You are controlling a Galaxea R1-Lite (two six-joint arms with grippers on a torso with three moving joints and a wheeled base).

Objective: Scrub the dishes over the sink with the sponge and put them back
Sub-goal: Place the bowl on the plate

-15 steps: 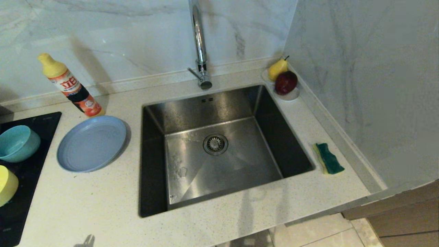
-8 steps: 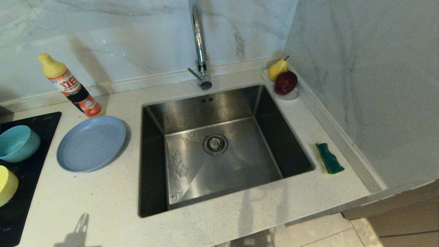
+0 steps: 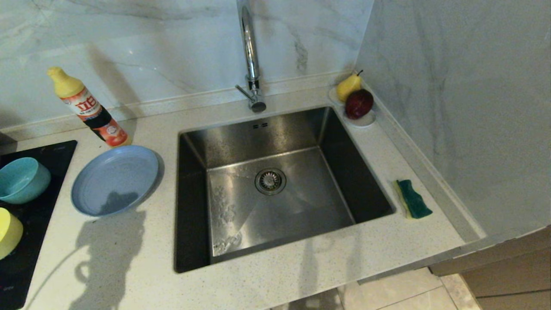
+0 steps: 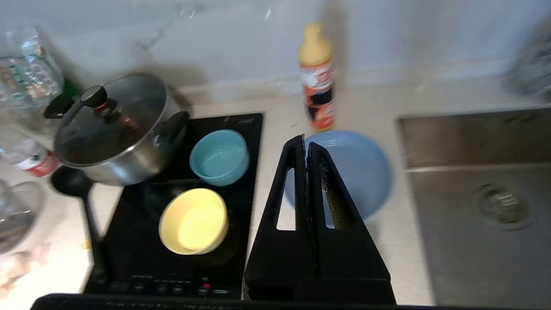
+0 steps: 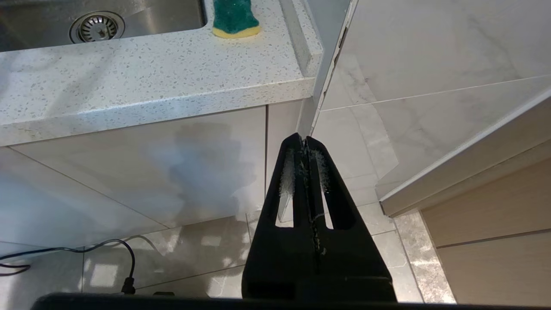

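The grey-blue plate (image 3: 115, 179) lies on the counter left of the sink (image 3: 275, 142). A teal-blue bowl (image 3: 21, 180) and a yellow bowl (image 3: 8, 232) stand on the black cooktop at the far left. The sponge (image 3: 412, 199), green face up, rests on the counter right of the sink. My left gripper (image 4: 304, 144) is shut and empty, held up short of the plate and bowls with its tips pointing toward the plate (image 4: 357, 172). My right gripper (image 5: 304, 142) hangs shut and empty below the counter's front edge, far under the sponge (image 5: 234, 18).
A detergent bottle (image 3: 88, 107) stands behind the plate. The chrome faucet (image 3: 250, 56) rises behind the sink. A white dish with a pear and an apple (image 3: 358, 103) sits in the back right corner. A lidded pot (image 4: 114, 127) and ladle (image 4: 84, 206) occupy the cooktop's far side.
My left arm's shadow has grown and crept up the counter from the front edge onto the plate's near rim. Dishes and sponge have stayed where they were.
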